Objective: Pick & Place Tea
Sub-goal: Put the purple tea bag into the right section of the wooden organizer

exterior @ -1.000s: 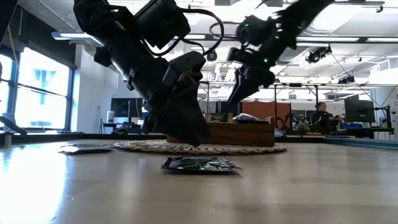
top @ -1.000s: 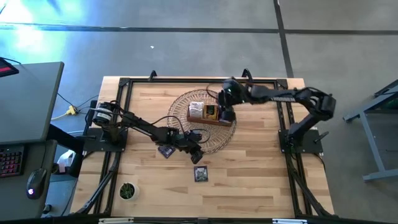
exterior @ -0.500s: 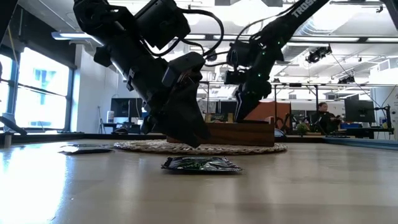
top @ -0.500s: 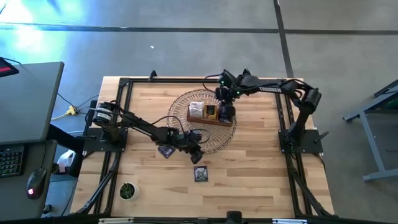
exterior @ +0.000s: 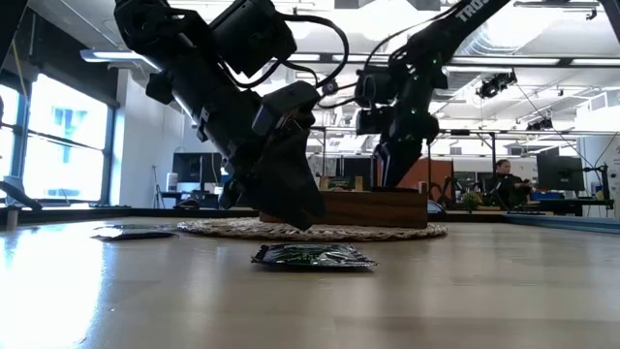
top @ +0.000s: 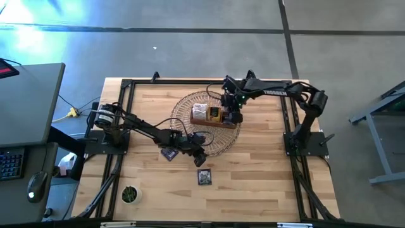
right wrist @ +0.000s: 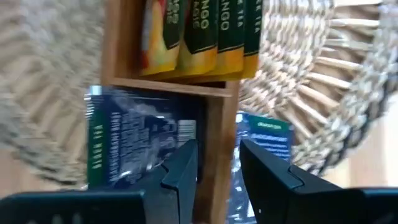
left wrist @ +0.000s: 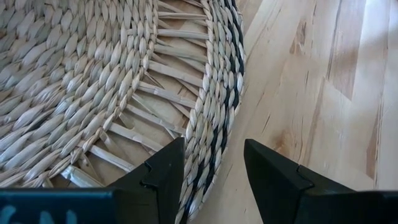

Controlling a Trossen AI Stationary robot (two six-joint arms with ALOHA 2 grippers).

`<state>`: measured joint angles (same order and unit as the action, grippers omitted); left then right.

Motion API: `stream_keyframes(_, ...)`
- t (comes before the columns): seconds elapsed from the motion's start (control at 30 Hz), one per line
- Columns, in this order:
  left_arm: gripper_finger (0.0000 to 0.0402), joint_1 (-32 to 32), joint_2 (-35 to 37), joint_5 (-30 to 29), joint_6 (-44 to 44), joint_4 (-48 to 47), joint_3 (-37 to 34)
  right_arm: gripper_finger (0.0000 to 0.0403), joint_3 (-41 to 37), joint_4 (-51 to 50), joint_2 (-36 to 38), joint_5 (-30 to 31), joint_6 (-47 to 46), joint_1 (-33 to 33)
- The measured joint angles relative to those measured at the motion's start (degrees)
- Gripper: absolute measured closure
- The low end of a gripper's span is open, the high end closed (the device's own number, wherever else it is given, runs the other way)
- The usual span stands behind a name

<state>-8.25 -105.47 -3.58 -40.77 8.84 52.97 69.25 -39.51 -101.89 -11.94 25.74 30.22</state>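
Near the left front of the table (top: 152, 190) stands a small potted plant (top: 130, 194), apart from everything else. The left gripper (top: 197, 156) hangs low at the front edge of the round woven basket (top: 183, 104); its two fingers (left wrist: 273, 177) stand apart on either side of the dark rim and hold nothing. Just beside this arm, on the bare wood outside the rim, lies one dark tea sachet (top: 168, 153). A second sachet, dark with green print (top: 204, 177), lies flat on the table a little in front of the gripper, with free wood all around it; the low view shows it lying alone (exterior: 312, 255).

In the middle of the basket sits the wooden box (top: 215, 116). One compartment holds orange sachets (right wrist: 193, 34) standing side by side, the next one dark blue sachets (right wrist: 134, 143). One more sachet (right wrist: 264, 140) lies on the weave just outside the box wall.

The right gripper (top: 234, 116) is over the right end of the box. Its fingers (right wrist: 183, 171) straddle the wooden wall with a narrow gap, and I cannot tell if they hold anything. To the right of the basket the wood is free up to the black frame (top: 291, 126).
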Motion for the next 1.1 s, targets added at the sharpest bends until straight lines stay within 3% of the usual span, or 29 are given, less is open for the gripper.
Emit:
stream_keyframes(0.17,0.0236,0.0,0.0,0.0,0.0,0.0,0.0,0.0284,0.0,2.5,0.4,8.6,1.5,-1.1)
stream_keyframes(0.33,0.0236,0.0,0.0,-0.6,0.0,0.0,0.0,0.0284,0.0,2.2,4.4,8.4,2.6,-0.8)
stream_keyframes(0.47,0.0236,0.0,0.0,-1.8,-1.7,-1.5,0.0,0.0284,0.0,2.2,10.0,4.9,1.4,0.4)
stream_keyframes(0.57,0.0236,0.0,1.0,-2.1,-3.2,-4.4,0.0,0.0284,-0.2,3.3,12.4,7.6,-0.8,1.9)
stream_keyframes(0.7,0.0236,0.0,1.4,-2.0,-4.7,-4.6,0.0,0.0284,-2.4,2.8,12.7,9.9,-1.4,4.3)
stream_keyframes(1.0,0.0236,0.0,1.3,-1.5,-5.1,-2.1,0.0,0.0284,-10.0,6.9,12.6,4.8,-0.4,5.1)
stream_keyframes(1.1,0.0236,0.0,1.3,-1.8,-5.1,-1.4,0.0,0.0284,-11.9,8.8,12.6,7.3,1.4,4.9)
